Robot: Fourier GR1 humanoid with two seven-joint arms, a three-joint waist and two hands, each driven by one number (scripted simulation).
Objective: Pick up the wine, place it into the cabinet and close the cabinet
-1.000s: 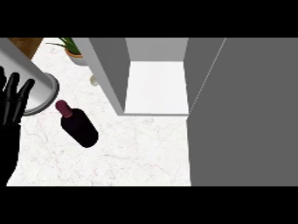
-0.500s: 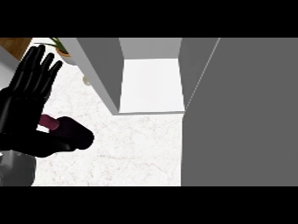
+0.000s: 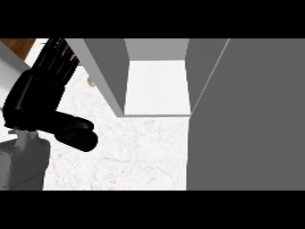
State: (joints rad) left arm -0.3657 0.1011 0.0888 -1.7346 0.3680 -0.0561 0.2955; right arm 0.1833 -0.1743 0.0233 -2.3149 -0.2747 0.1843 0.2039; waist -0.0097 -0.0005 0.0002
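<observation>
At nine o'clock your left robot hand (image 3: 39, 100) hovers over the tabletop (image 3: 141, 152), fingers spread straight — wine partly hidden beneath; open cabinet (image 3: 158, 87) at twelve o'clock.

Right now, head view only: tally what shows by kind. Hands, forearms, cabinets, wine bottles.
Hands: 1, the left hand, fingers straight
Forearms: 1, the grey forearm
Cabinets: 1, the cabinet, door open
Wine bottles: 1, partly in sight
Total: 4
</observation>
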